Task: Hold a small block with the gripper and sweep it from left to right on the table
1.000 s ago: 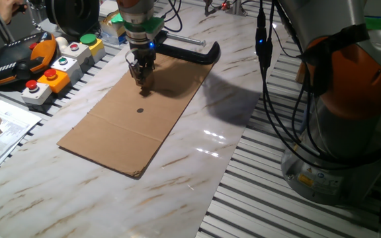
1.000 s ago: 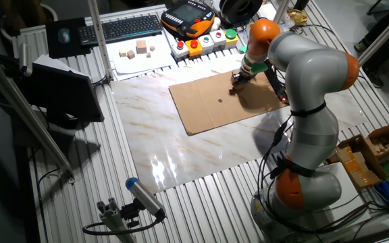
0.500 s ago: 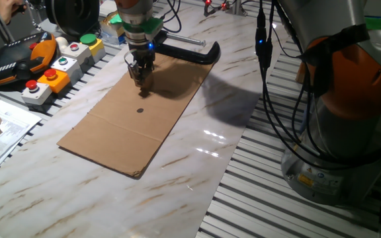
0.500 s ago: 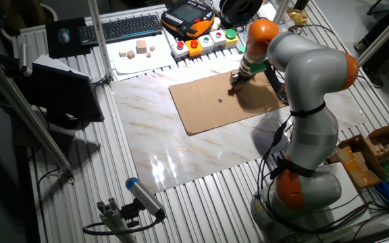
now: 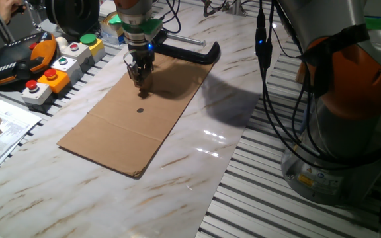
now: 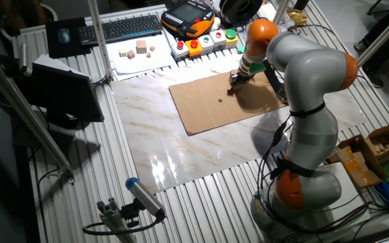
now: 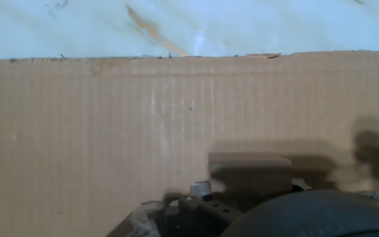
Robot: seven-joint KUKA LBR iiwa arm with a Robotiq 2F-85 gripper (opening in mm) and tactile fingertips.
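Note:
My gripper [image 5: 141, 84] stands upright with its tips down on the flat brown cardboard sheet [image 5: 131, 129], near the sheet's far end. It is shut on the small block [image 7: 250, 172], a tan wooden cube that lies in shadow between the fingers and rests on the cardboard. The gripper also shows in the other fixed view [image 6: 234, 86], where the block is too small to make out. The white marble table [image 5: 197, 165] lies under the cardboard; a strip of it shows beyond the cardboard edge in the hand view [image 7: 242, 26].
A black C-clamp [image 5: 192, 51] lies just behind the gripper at the cardboard's far edge. Button boxes [image 5: 58, 69] stand to the left. A black dot [image 5: 140, 110] marks the cardboard. Spare wooden cubes lie on paper [image 6: 140, 50]. The arm's base [image 5: 349, 132] is at the right.
The gripper has shifted very slightly along the cardboard toward the button boxes, still holding the block down on the sheet. Nothing else has moved.

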